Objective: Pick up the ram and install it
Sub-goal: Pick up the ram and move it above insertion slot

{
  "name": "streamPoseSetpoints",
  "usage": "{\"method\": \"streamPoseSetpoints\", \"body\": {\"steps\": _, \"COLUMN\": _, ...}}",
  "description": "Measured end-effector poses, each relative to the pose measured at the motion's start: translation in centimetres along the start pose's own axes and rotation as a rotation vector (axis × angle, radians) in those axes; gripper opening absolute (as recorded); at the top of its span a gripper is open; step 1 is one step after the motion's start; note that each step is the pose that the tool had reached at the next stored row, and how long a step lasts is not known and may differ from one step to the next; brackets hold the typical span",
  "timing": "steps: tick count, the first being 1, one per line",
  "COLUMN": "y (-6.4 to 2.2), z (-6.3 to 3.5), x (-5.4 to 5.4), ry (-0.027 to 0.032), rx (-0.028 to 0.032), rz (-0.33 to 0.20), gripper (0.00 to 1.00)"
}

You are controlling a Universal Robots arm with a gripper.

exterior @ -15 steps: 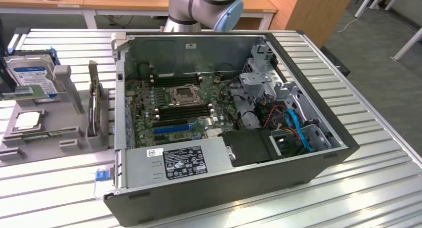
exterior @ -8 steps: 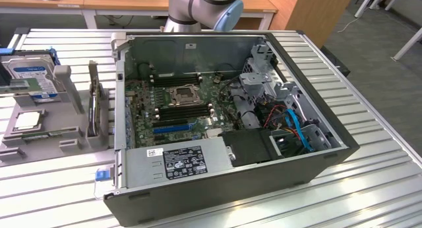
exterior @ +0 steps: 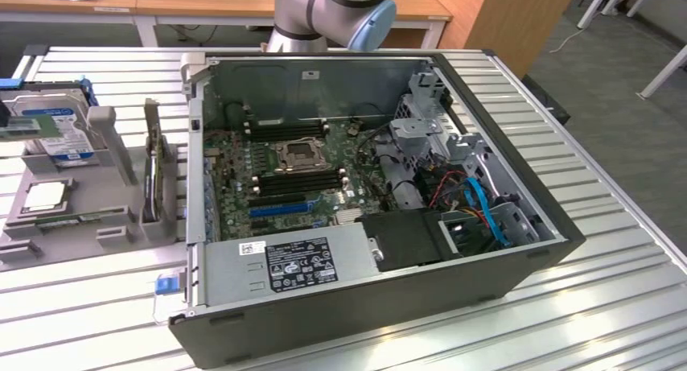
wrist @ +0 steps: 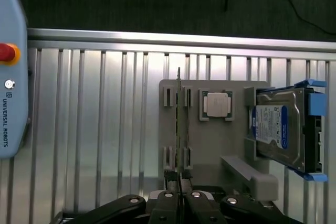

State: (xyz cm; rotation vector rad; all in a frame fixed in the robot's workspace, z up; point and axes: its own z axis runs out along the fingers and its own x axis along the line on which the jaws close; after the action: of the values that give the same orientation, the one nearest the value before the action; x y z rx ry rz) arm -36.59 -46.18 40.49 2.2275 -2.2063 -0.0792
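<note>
The ram (wrist: 178, 114) is a thin green stick standing on edge in the slots of a grey parts holder (wrist: 210, 145). In the exterior view the ram (exterior: 56, 220) sits at the holder's near side, in front of the silver CPU chip (exterior: 43, 195). My gripper (wrist: 179, 196) hangs well above the holder with its black fingers (wrist: 167, 203) closed on another green ram stick. The open computer case (exterior: 376, 202) lies on the table, its motherboard showing black memory slots (exterior: 302, 180) around the CPU socket (exterior: 295, 154).
On the holder are a blue-labelled hard drive (exterior: 54, 129), also seen as the hard drive (wrist: 281, 129), and an upright expansion card (exterior: 150, 166). A teach pendant (wrist: 10, 72) lies on the slatted metal table (exterior: 601, 250). The arm's joints (exterior: 333, 9) rise behind the case.
</note>
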Motion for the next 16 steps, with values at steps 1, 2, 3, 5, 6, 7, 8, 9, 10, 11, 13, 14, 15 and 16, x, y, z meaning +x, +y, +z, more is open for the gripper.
{"method": "streamPoseSetpoints", "body": {"steps": 1, "y": 0.01, "z": -0.16, "x": 0.0, "ry": 0.0000, "rx": 0.0000, "rz": 0.000, "gripper": 0.11}}
{"method": "streamPoseSetpoints", "body": {"steps": 2, "y": 0.02, "z": -0.33, "x": 0.0, "ry": 0.0000, "rx": 0.0000, "rz": 0.000, "gripper": 0.11}}
{"method": "streamPoseSetpoints", "body": {"steps": 3, "y": 0.02, "z": -0.50, "x": 0.0, "ry": 0.0000, "rx": 0.0000, "rz": 0.000, "gripper": 0.11}}
{"method": "streamPoseSetpoints", "body": {"steps": 5, "y": 0.04, "z": -0.83, "x": 0.0, "ry": 0.0000, "rx": 0.0000, "rz": 0.000, "gripper": 0.11}}
{"method": "streamPoseSetpoints", "body": {"steps": 6, "y": 0.04, "z": -0.98, "x": 0.0, "ry": 0.0000, "rx": 0.0001, "rz": 0.000, "gripper": 0.11}}
{"method": "streamPoseSetpoints", "body": {"steps": 7, "y": 0.05, "z": -1.11, "x": 0.0, "ry": 0.0000, "rx": 0.0001, "rz": 0.000, "gripper": 0.11}}
{"method": "streamPoseSetpoints", "body": {"steps": 8, "y": 0.05, "z": -1.21, "x": 0.0, "ry": 0.0000, "rx": 0.0000, "rz": 0.000, "gripper": 0.11}}
{"method": "streamPoseSetpoints", "body": {"steps": 9, "y": 0.05, "z": -1.23, "x": 0.0, "ry": -0.0001, "rx": 0.0001, "rz": 0.000, "gripper": 0.11}}
{"method": "streamPoseSetpoints", "body": {"steps": 10, "y": 0.05, "z": -1.23, "x": 0.0, "ry": 0.0000, "rx": 0.0001, "rz": 0.000, "gripper": 0.11}}
{"method": "streamPoseSetpoints", "body": {"steps": 11, "y": 0.05, "z": -1.23, "x": 0.0, "ry": -0.0001, "rx": 0.0001, "rz": 0.000, "gripper": 0.11}}
{"method": "streamPoseSetpoints", "body": {"steps": 13, "y": 0.05, "z": -1.24, "x": 0.0, "ry": 0.0000, "rx": 0.0001, "rz": 0.000, "gripper": 0.11}}
{"method": "streamPoseSetpoints", "body": {"steps": 14, "y": 0.05, "z": -1.24, "x": 0.0, "ry": 0.0001, "rx": 0.0000, "rz": 0.000, "gripper": 0.11}}
{"method": "streamPoseSetpoints", "body": {"steps": 15, "y": 0.05, "z": -1.24, "x": 0.0, "ry": 0.0000, "rx": 0.0000, "rz": 0.000, "gripper": 0.11}}
{"method": "streamPoseSetpoints", "body": {"steps": 16, "y": -0.01, "z": -1.26, "x": 0.0, "ry": 0.0002, "rx": -0.0002, "rz": 0.000, "gripper": 0.11}}
